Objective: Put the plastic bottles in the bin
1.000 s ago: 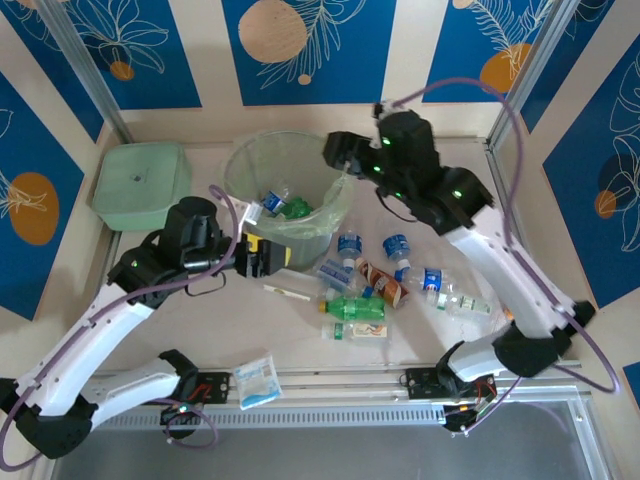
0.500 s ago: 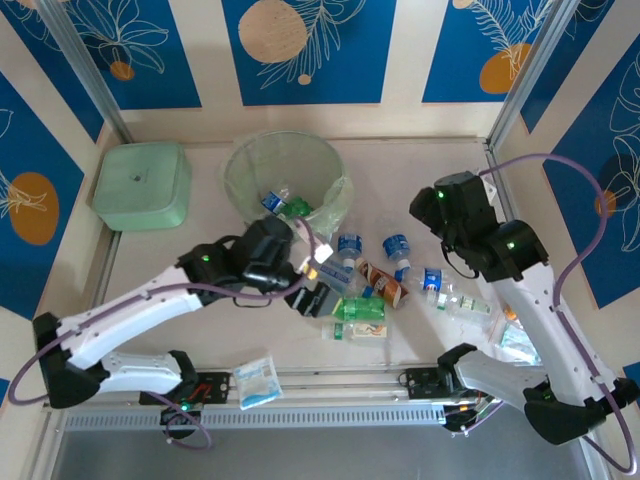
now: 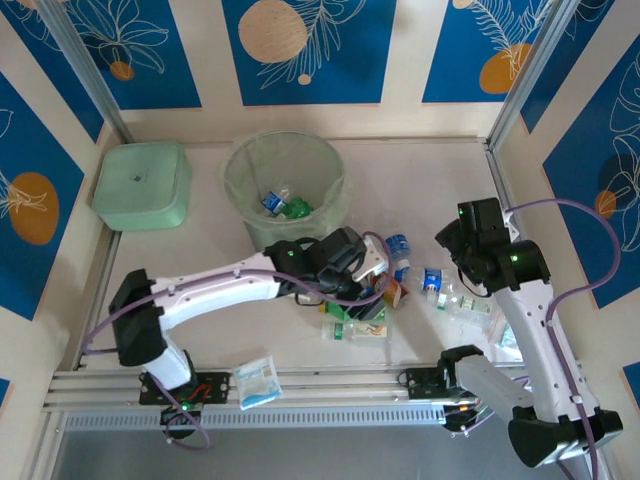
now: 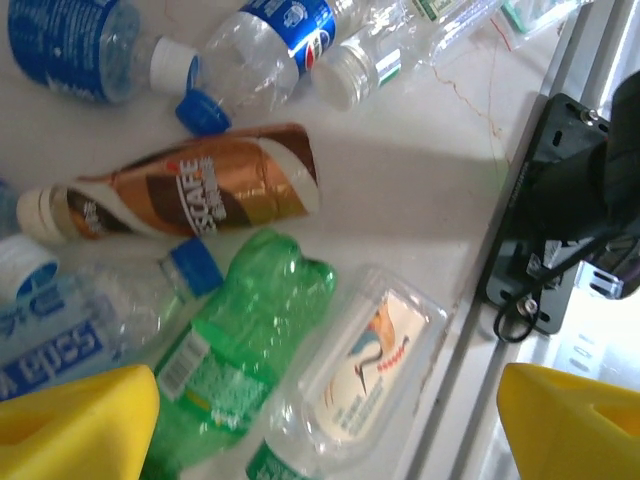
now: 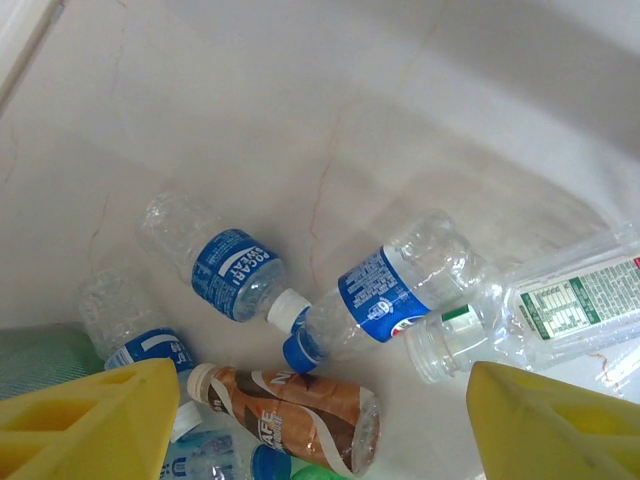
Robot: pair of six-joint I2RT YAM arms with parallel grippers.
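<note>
Several plastic bottles lie in a heap on the table. My left gripper (image 3: 368,295) hovers open over the heap. Between and below its yellow fingers (image 4: 75,420) lie a green soda bottle (image 4: 250,350) and a clear bottle with a crane label (image 4: 375,355); a brown-labelled bottle (image 4: 190,190) lies beyond. My right gripper (image 3: 450,245) hangs open at the heap's right side. Under its yellow fingers (image 5: 550,425) I see the brown-labelled bottle (image 5: 300,410), two blue-labelled bottles (image 5: 395,290) (image 5: 225,270) and a long clear bottle (image 5: 545,305). The round pale-green bin (image 3: 245,170) holds a few bottles (image 3: 283,204).
A square pale-green lidded box (image 3: 140,183) sits at the far left. A flat white-and-blue packet (image 3: 258,381) lies on the front rail. A metal rail and a black bracket (image 4: 555,200) border the heap on the near side. A frame post (image 3: 510,190) stands at the right.
The left arm swung from beside the bin rightward over the bottle heap. The right arm drew back from above the bin to the heap's right side. Both stayed empty.
</note>
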